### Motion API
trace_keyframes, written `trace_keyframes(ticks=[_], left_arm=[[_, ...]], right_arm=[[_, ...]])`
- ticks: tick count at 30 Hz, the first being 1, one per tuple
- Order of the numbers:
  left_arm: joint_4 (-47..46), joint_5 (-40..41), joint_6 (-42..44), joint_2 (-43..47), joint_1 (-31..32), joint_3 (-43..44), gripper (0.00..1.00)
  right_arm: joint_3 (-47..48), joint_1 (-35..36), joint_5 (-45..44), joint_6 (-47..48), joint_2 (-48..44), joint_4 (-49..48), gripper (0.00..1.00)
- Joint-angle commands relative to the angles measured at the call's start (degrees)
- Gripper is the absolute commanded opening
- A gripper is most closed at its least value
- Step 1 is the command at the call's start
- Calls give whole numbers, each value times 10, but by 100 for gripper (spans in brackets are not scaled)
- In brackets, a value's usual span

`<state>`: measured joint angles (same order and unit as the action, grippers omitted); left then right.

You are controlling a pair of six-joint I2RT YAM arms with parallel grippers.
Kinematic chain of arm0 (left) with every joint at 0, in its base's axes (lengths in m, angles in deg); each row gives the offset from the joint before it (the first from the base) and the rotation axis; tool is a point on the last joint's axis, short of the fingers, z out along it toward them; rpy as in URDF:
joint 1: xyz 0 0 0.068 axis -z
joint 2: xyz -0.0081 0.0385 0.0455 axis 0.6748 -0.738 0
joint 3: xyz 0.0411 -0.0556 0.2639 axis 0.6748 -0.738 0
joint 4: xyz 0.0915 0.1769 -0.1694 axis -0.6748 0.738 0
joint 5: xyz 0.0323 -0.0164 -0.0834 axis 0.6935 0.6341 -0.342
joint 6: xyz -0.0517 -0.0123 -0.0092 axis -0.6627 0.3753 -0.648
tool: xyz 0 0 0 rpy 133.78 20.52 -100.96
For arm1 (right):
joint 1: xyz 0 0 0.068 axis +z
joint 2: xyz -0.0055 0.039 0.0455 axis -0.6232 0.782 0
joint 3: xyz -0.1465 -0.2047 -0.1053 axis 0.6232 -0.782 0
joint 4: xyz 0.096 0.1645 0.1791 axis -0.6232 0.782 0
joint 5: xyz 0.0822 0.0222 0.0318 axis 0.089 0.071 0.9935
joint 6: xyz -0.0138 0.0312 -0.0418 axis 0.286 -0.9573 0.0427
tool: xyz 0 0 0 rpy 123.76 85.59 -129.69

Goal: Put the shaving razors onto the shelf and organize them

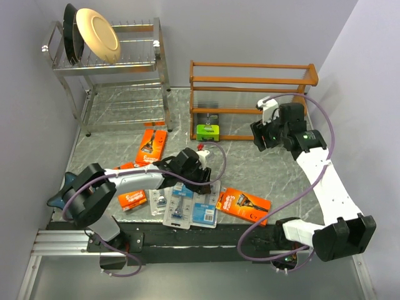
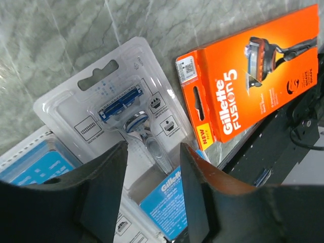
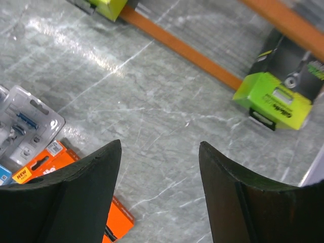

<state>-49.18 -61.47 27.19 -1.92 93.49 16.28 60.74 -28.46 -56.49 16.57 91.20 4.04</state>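
Observation:
My left gripper (image 1: 200,181) (image 2: 153,147) is down on a pale blue-and-clear blister card (image 2: 116,106), closing on its raised bubble. Two more blister cards (image 1: 206,211) lie beside it. One orange razor pack (image 1: 244,204) (image 2: 248,76) lies just right of them, and two others (image 1: 152,145) (image 1: 132,199) lie to the left. The reddish-brown shelf (image 1: 250,78) stands at the back. A lime-green box (image 1: 208,131) sits at its bottom tier, and a second one (image 3: 273,101) sits further right along its rail (image 3: 177,48). My right gripper (image 1: 257,136) (image 3: 160,144) hangs open and empty over bare table in front of the shelf.
A chrome dish rack (image 1: 112,69) with plates stands at the back left. A blue star-shaped dish (image 1: 62,187) lies by the left arm's elbow. The black base rail (image 1: 206,240) runs along the near edge, close to the razor packs.

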Motion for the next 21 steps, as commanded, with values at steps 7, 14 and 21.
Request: trace_keyframes(ticks=[7, 14, 21], left_arm=[[-14, -15, -28, -65, 12, 42, 49], [46, 35, -32, -130, 14, 96, 26], [70, 150, -24, -143, -3, 140, 19]], right_arm=[[-10, -2, 39, 37, -53, 59, 74], [-36, -3, 32, 31, -72, 47, 75], [-26, -4, 23, 36, -67, 40, 75]])
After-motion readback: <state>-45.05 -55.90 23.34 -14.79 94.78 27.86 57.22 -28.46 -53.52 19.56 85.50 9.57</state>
